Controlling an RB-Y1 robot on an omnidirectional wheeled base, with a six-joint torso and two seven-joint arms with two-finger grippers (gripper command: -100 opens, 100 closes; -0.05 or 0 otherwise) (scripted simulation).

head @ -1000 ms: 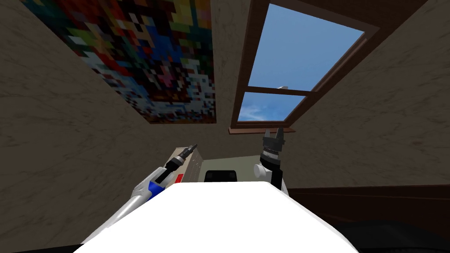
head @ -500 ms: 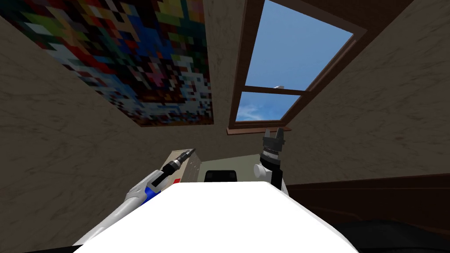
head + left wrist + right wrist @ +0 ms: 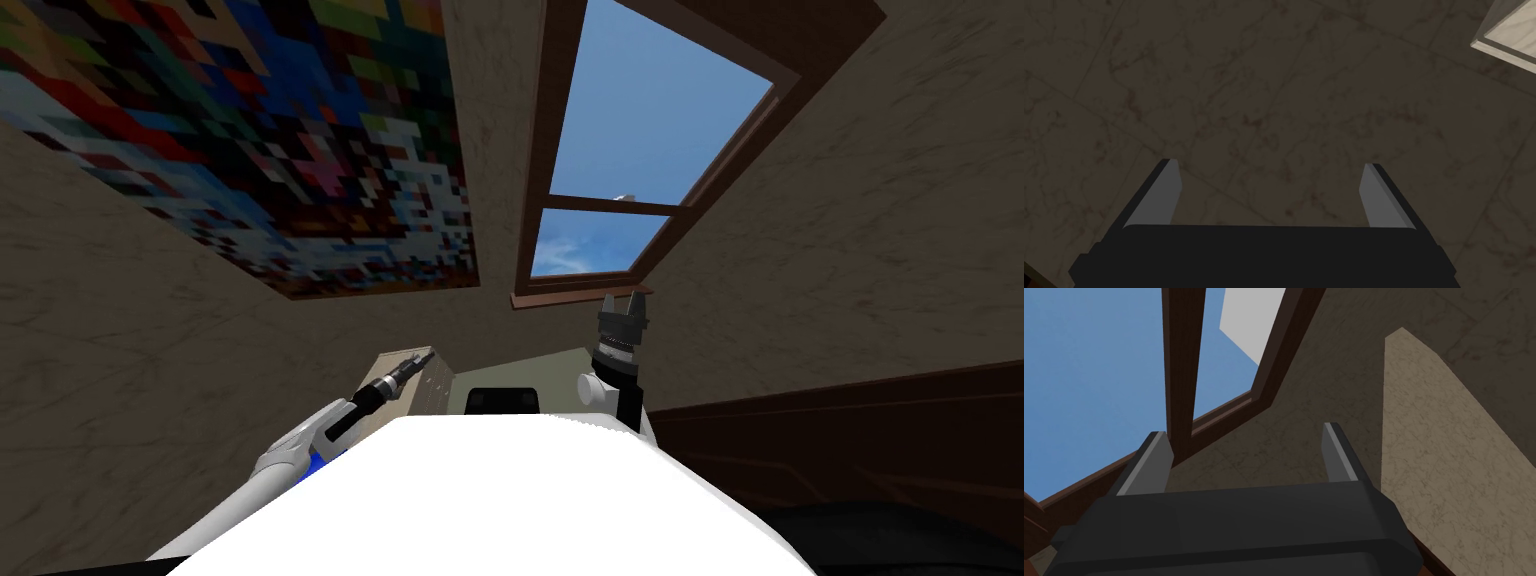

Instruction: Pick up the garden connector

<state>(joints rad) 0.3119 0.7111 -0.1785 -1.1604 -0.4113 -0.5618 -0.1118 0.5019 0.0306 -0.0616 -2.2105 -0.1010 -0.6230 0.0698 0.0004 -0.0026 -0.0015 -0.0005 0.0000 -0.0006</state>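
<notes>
The left end effector (image 3: 1271, 167) has its two blades spread wide with nothing between them. It faces a flat, dark brown, veined plane, and the corner of a pale marbled slab (image 3: 1508, 29) lies off beyond one fingertip. From the head, the left arm reaches out toward 11 o'clock, with its tip (image 3: 422, 357) over a pale box-like unit (image 3: 437, 385). The right end effector (image 3: 624, 308) is held up at about 1 o'clock, its blades also spread and empty.

I cannot tell from here where the garden connector lies, and nothing between the left blades resembles it.

I expect it to be small, light and rigid, with a smooth rounded barrel that may roll or squirt out of thin blades. The best hold is probably across the barrel's middle or its narrow waist, squarely and with moderate squeeze.
</notes>
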